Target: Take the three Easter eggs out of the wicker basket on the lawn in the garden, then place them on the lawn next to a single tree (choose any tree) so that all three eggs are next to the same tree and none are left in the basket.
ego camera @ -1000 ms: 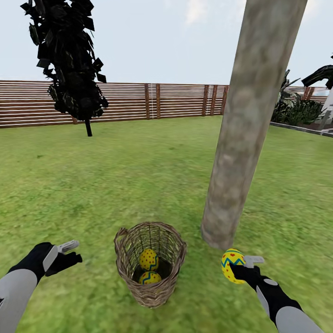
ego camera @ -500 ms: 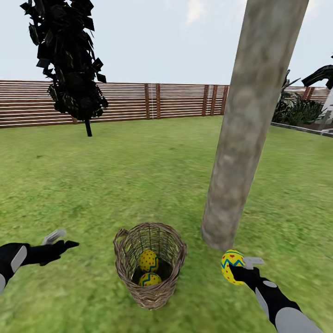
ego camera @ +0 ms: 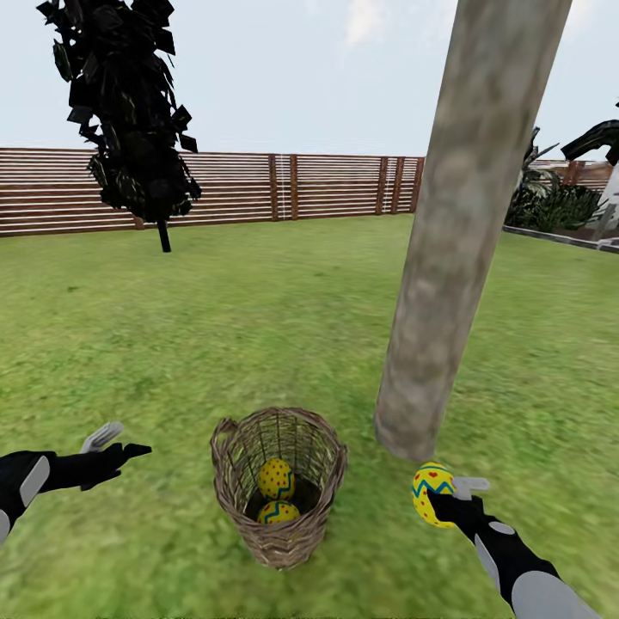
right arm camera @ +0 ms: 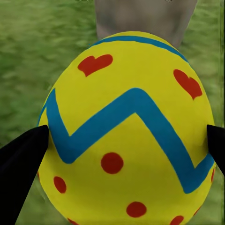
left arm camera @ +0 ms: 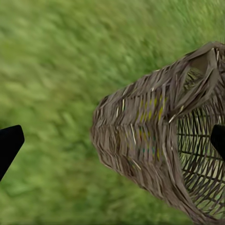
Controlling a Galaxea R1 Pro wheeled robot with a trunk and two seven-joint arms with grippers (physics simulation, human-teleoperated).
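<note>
— While the right claw (ego camera: pixel 440 497) pinches one egg (ego camera: pixel 432 493) near the mottled tree (ego camera: pixel 460 232), where are the others?
— Two eggs (ego camera: pixel 277 479) lie deep in the woven wicker basket (ego camera: pixel 279 486) on the lawn (ego camera: pixel 258 327).
— And the left claw (ego camera: pixel 116 444)?
— Spread apart, holding nothing. Its wrist view shows open weave; the right's shows heart-shaped red marks.

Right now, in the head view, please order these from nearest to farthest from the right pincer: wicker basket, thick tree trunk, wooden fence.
1. Thick tree trunk: its base stands just beyond the right pincer.
2. Wicker basket: to its left on the lawn.
3. Wooden fence: far behind.
</note>
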